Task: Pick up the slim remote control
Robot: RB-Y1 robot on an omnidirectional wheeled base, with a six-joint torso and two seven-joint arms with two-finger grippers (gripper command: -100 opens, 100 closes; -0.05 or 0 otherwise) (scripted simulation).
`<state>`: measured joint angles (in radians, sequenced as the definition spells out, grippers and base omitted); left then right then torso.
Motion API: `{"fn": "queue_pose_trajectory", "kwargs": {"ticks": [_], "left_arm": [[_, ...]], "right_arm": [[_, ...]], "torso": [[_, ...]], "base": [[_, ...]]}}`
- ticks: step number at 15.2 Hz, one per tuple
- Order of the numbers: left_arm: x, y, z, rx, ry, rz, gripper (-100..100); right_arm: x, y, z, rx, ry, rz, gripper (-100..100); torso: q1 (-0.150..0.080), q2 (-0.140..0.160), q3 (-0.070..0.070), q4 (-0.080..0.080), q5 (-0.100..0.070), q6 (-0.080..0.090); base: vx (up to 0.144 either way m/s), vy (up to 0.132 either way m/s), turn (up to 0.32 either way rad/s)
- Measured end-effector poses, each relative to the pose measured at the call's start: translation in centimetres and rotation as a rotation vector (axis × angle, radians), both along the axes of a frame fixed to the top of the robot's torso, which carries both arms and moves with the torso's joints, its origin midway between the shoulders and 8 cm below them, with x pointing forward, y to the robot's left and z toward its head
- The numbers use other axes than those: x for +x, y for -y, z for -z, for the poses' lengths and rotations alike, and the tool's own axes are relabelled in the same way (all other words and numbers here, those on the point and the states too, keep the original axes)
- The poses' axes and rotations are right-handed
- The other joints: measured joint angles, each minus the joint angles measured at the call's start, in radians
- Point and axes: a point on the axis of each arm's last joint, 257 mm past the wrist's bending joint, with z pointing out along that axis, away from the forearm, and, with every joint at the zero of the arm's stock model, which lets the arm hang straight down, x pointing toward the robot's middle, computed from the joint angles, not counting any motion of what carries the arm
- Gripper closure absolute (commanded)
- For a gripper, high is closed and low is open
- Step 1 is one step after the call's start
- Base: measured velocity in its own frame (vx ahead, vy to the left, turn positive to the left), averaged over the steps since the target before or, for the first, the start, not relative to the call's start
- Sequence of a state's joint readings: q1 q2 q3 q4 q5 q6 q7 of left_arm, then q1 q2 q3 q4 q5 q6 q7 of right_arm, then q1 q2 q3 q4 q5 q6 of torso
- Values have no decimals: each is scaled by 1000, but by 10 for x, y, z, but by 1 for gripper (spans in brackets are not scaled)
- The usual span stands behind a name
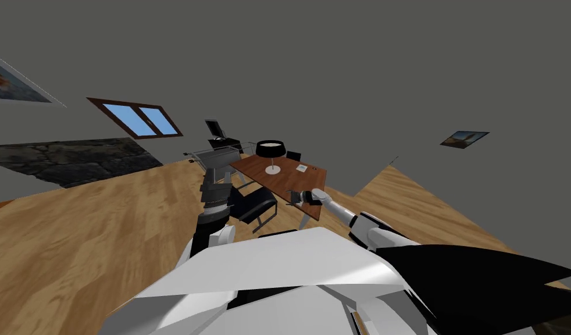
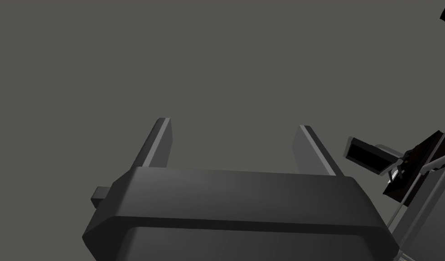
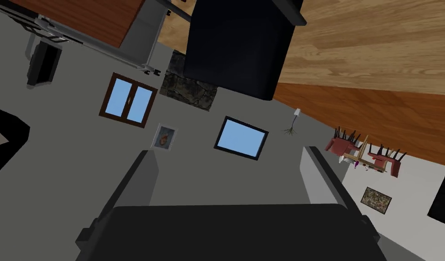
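Nothing is grasped yet. The left gripper is raised near the black chair, fingers apart and empty. On the brown desk, past the black-shaded lamp, lie small things — which is the slim remote I cannot tell. The right gripper hovers at the desk's near edge, fingers spread — reach, closing and lift all remain.

The room is rendered rather dim, under even light. The grey walls are shown in one flat tone, while the wooden floor is lit more brightly. In the head view the whole scene is tilted, and lines are splayed toward the corners. Thin pale highlights are seen along the fingers of the left gripper. Edges are drawn sharp everywhere.
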<state>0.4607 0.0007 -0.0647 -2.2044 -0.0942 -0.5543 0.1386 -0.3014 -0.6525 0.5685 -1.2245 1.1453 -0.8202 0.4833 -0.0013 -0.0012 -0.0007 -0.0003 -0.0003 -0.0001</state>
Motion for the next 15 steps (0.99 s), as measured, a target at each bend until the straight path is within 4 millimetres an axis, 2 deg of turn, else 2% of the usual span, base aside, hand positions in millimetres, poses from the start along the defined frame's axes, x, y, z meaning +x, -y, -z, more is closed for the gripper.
{"fn": "queue_pose_trajectory", "kwargs": {"ticks": [2,8,15], "left_arm": [[0,0,0,0,0,0,0],[0,0,0,0,0,0,0],[0,0,0,0,0,0,0]], "right_arm": [[0,9,12,-68,12,-27,-100],[2,56,48,-277,34,-101,-100],[-3,119,82,-511,39,-186,-100]], "torso": [[0,0,0,0,0,0],[1,0,0,0,0,0],[1,0,0,0,0,0]], "base": [[2,-13,140],[4,-11,103],[6,-8,91]]}}
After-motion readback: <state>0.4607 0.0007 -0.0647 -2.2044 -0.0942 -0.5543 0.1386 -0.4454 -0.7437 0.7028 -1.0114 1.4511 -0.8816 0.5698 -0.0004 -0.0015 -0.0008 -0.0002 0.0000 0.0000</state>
